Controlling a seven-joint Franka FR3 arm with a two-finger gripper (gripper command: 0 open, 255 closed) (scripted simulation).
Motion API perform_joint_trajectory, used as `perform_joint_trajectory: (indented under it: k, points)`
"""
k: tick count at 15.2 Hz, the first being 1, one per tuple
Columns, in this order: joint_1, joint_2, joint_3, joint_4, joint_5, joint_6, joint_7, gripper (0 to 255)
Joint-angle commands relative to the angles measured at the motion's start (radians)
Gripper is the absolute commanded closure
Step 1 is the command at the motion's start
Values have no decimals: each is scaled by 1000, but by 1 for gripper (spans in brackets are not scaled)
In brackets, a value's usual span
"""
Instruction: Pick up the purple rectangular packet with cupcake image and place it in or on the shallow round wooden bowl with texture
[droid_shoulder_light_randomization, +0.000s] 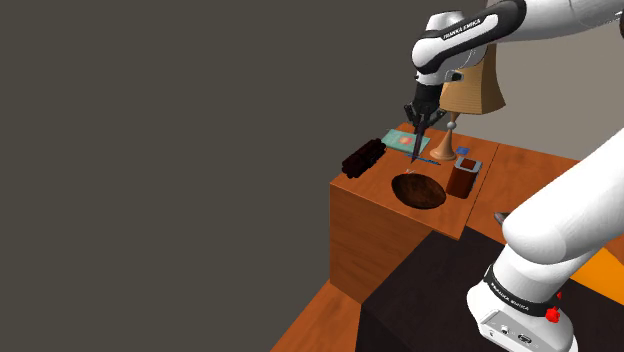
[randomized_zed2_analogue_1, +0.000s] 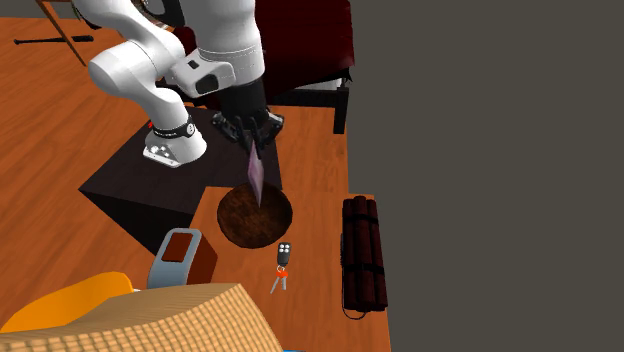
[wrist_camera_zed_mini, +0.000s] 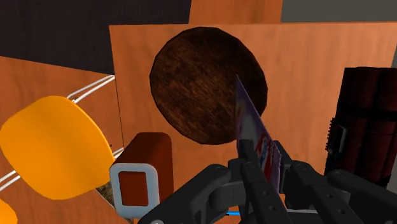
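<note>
black gripper (wrist_camera_zed_mini: 262, 168) closed on purple packet (wrist_camera_zed_mini: 250, 121), held edge-on, lower end hanging over dark textured wooden bowl (wrist_camera_zed_mini: 191, 76). bowl rests on orange-brown wooden tabletop (wrist_camera_zed_mini: 305, 57). brown container w/ grey rim (wrist_camera_zed_mini: 141, 181) near bowl on one side; dark rod bundle (wrist_camera_zed_mini: 362, 121) on opp. side.

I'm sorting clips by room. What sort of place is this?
Likely a bedroom at home: a wooden floor, a shaded lamp on a wooden side table, and an orange chair beside it.
</note>
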Motion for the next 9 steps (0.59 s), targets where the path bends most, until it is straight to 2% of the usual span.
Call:
perform_joint_trajectory:
  k: [1, 2, 9]
  points:
    - [-7, -88, 2, -76, -16, -11, 5, 255]
    - [-15, -151, 3, -121, -28, -29, 5, 255]
    - [-17, -120, -4, -191, -29, 72, 5, 255]
